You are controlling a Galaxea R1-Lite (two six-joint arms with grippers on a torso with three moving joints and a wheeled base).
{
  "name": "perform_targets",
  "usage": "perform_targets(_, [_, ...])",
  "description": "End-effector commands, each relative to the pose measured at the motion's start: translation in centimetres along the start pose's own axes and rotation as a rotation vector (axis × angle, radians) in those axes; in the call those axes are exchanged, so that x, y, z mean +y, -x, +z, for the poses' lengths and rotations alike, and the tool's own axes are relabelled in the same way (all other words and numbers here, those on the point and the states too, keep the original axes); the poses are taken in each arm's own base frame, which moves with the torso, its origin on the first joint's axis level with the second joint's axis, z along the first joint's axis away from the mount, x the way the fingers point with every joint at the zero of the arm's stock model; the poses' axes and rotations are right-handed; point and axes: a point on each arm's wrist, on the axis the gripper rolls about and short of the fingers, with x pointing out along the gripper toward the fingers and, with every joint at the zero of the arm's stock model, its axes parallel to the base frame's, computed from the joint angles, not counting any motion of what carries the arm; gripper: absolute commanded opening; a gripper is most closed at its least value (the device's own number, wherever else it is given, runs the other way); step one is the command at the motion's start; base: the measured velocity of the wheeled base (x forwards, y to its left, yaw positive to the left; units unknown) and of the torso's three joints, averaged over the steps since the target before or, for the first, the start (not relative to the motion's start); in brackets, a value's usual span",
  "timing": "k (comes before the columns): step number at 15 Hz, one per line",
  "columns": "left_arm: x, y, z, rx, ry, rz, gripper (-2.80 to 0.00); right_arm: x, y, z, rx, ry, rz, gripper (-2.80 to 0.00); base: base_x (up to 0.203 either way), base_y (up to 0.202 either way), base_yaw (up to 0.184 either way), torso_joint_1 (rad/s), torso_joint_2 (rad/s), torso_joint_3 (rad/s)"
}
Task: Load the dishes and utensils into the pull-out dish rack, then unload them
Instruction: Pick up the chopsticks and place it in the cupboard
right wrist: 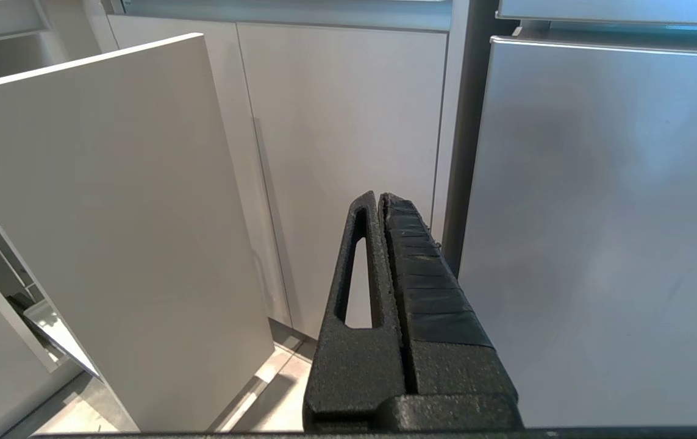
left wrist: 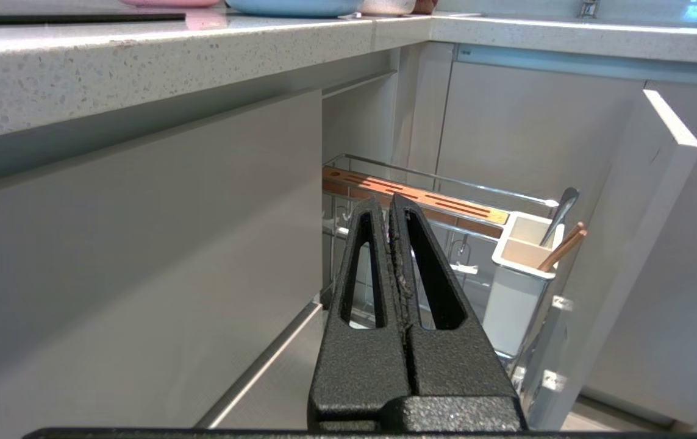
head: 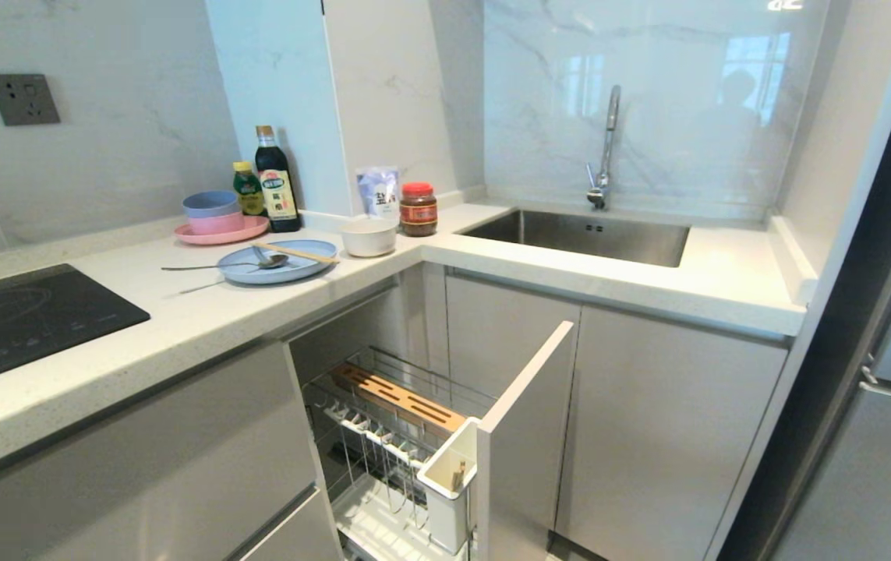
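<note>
The pull-out dish rack (head: 402,436) stands drawn out at lower centre of the head view, while the pale-blue plate (head: 277,263) with a spoon (head: 227,266) and chopsticks (head: 295,252), handles running left-right, and the off-white bowl (head: 369,237) sit on the tabletop (head: 180,319) at upper left. The left end effector (left wrist: 392,210), closed and empty, hangs below the tabletop edge facing the rack, so the dishes lie up and beyond it; it seems the nearer arm. The right end effector (right wrist: 382,201), also closed and empty, faces the cabinet fronts

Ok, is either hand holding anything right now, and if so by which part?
Nothing is held. The left hand is shut on nothing, in front of the pulled-out chrome wire dish rack. The right hand is also shut and empty, low by the grey cabinet doors.
</note>
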Motion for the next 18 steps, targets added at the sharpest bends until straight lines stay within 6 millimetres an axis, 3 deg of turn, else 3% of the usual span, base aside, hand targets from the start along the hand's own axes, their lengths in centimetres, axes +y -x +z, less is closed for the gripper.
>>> perform_targets(1, [0.02,-0.18,-0.73,0.028,0.004,0.005,-2.8,-0.01,0.02,-0.05,-0.003,0.0,0.001,-2.8,0.0,0.0,0.0,0.0,0.0,0.0])
perform_targets(9, [0.04,-0.18,-0.69,0.025,0.024,0.011,-2.8,0.0,0.02,-0.05,-0.003,0.0,0.001,-2.8,0.0,0.0,0.0,0.0,0.0,-0.012])
perform_targets(18, [0.05,-0.18,-0.68,0.023,0.022,0.008,-2.8,0.0,0.02,-0.05,-0.003,0.0,0.001,-2.8,0.0,0.0,0.0,0.004,0.0,-0.187])
